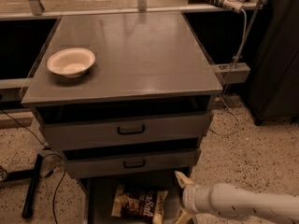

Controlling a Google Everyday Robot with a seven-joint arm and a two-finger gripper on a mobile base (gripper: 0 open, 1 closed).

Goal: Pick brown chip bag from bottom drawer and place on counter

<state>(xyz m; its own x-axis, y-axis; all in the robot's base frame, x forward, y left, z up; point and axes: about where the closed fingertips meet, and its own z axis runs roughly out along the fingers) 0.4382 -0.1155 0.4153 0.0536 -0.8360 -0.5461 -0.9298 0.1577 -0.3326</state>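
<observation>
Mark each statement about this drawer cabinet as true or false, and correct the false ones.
1. The brown chip bag lies in the bottom drawer. True.
2. The white bowl stands near the right edge of the counter. False: it stands near the left edge.
3. The gripper is to the right of the bag, open and holding nothing. True.
4. The gripper hovers above the bowl. False: it is low down, beside the bottom drawer's right side.
</observation>
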